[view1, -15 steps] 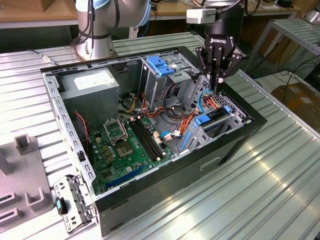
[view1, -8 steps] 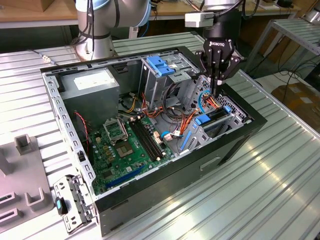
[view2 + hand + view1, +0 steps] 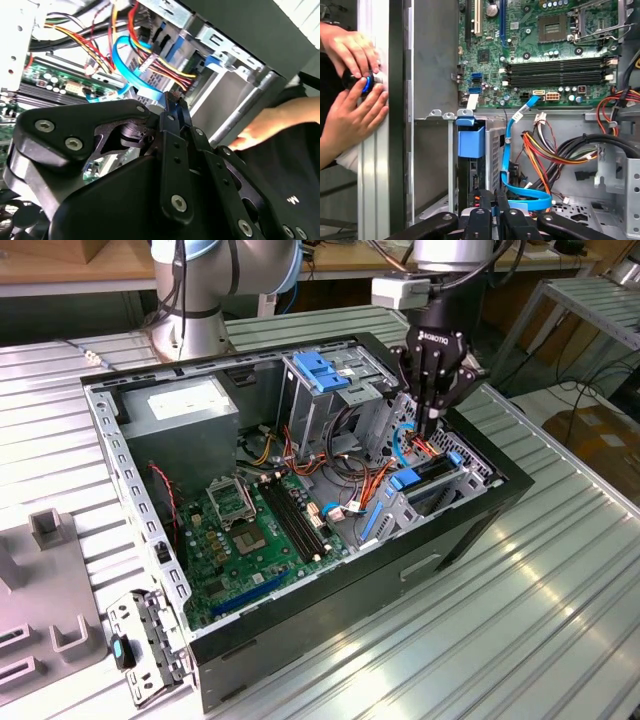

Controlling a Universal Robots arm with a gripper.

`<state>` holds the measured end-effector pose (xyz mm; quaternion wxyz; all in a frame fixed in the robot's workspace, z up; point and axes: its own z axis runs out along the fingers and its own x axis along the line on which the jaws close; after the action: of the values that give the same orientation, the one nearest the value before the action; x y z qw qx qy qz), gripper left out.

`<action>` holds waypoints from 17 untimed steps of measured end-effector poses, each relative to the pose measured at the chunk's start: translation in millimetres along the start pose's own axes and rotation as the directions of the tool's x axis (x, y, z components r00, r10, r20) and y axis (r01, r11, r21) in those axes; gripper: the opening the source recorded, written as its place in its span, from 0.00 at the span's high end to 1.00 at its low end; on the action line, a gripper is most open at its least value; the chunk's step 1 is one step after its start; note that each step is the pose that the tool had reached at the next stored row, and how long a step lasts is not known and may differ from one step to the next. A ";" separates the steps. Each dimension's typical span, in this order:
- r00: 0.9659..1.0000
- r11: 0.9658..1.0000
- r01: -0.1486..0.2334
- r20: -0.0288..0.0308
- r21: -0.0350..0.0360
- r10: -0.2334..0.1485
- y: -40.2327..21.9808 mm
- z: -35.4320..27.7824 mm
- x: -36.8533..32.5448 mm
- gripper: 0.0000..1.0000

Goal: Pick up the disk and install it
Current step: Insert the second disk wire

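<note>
While it hangs over the open black desktop computer case (image 3: 470, 525), the black two-fingered gripper (image 3: 432, 425) points straight down into the drive-bay corner, its fingers (image 3: 172, 112) nearly shut on something thin, most likely a cable. In both wrist views the fingertips sit just beside a looping thin blue cable (image 3: 507, 150) and a bundle of red, yellow and black wires (image 3: 545, 150).

Just below the gripper in the exterior view lies the flat dark hard drive with bright blue plastic rails (image 3: 425, 478), resting in the lower bay at the case's near corner on the exterior view's right; whether it is fully seated I cannot tell.

Further in stand the tall metal cage topped by a light-blue latch plate (image 3: 318, 372) and the green motherboard (image 3: 250, 540).

In the first wrist view, a person's two hands (image 3: 350, 85) grip a small dark knob with a blue ring (image 3: 362, 82) at the ribbed metal table edge (image 3: 372, 175).
</note>
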<state>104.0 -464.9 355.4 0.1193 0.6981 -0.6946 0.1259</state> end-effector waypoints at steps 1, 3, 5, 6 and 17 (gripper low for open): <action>1.000 1.000 0.000 0.008 0.001 0.000 0.9 0.5 1.2 0.84; 1.000 1.000 -0.001 0.024 0.002 0.001 2.6 1.6 4.0 0.84; 0.999 1.000 -0.001 0.038 0.004 0.001 4.0 3.0 7.6 0.84; 0.999 1.000 -0.001 0.043 0.006 0.001 4.6 3.6 9.3 0.84; 0.994 1.000 -0.004 0.109 0.018 0.002 8.7 12.6 32.9 0.84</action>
<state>95.5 -500.2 354.8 0.0747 0.7039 -0.7001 0.0943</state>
